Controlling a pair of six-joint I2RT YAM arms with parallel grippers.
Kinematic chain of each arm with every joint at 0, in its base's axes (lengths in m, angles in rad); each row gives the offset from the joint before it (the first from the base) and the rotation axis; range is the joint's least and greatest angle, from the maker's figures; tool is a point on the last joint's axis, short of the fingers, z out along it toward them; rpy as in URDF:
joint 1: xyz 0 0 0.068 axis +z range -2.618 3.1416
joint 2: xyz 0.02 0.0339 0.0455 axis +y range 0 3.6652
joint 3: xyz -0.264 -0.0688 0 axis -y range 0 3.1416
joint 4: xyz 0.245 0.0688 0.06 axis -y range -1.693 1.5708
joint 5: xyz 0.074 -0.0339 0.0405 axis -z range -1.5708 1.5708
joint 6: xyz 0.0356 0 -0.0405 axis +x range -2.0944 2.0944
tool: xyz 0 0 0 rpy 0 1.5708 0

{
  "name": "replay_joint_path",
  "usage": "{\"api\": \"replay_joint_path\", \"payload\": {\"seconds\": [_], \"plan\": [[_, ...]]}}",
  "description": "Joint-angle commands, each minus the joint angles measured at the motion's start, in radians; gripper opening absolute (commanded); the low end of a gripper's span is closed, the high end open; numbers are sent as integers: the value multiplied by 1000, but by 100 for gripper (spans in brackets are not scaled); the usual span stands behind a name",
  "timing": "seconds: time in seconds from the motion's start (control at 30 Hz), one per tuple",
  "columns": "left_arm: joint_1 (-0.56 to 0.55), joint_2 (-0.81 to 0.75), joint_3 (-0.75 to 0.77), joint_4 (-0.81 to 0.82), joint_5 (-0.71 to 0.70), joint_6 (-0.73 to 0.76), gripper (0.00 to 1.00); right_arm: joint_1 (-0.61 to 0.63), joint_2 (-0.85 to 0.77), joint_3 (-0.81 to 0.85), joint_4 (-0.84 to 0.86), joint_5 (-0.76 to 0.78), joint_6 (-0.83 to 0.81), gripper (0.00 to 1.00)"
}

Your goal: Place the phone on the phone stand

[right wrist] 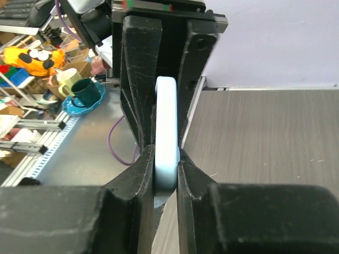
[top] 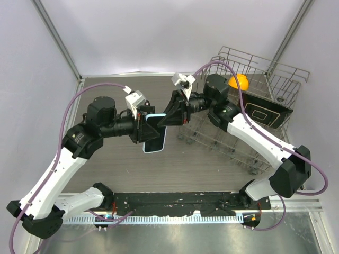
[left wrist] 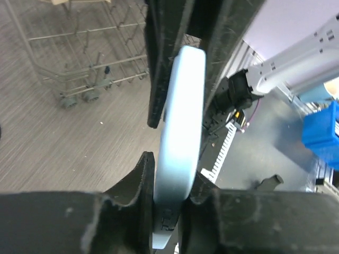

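Both my tools are clamped on the phone (top: 155, 142). It hangs in the air over the middle of the bench (top: 212, 169), well clear of the surface. My left tool (top: 144, 127) pinches it from the left and my right tool (top: 168, 117) from the right. Each wrist view shows its pale blue edge squeezed between my own fingers, with the other tool's fingers further along it.

I read this as a handover. To do it well, I should loosen one tool fully before either arm pulls away, or the two grips will twist the phone. The smooth, rounded case could slip, so the arm that carries it should move slowly and keep it steady.

I cannot find the stand in any view, so I must locate it before choosing which arm carries the phone.

The bench is dark, matte wood grain, with a metal strip along the near edge. A wire rack (top: 254, 69) stands at the right rear, holding a dark board (top: 263, 112) and something orange (top: 238, 82). Pale walls close in the back and sides.
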Motion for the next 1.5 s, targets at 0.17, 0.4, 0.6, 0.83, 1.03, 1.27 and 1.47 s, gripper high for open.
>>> {"api": "replay_joint_path", "payload": {"seconds": [0.17, 0.4, 0.6, 0.83, 1.03, 1.27, 1.47], "plan": [[0, -9, 20, 27, -11, -4, 0, 11, 22, 49, 59, -2, -24, 25], [0, -118, -3, 106, -256, -32, 0, 12, 37, 47, 44, 18, -40, 66], [0, -190, -37, 272, -280, -124, 0, 52, 78, 78, 35, 17, -52, 68], [0, -176, -35, 364, -280, -187, 0, 113, 118, 129, 27, 58, -41, 66], [0, -167, -52, 395, -275, -220, 0, 127, 141, 155, 55, 58, 3, 45], [0, -115, 32, 251, -410, -234, 0, 129, 138, 161, 89, 51, 72, 1], [0, -76, 130, 97, -574, -214, 59, 126, 201, 228, 171, 55, 278, 1]]}}
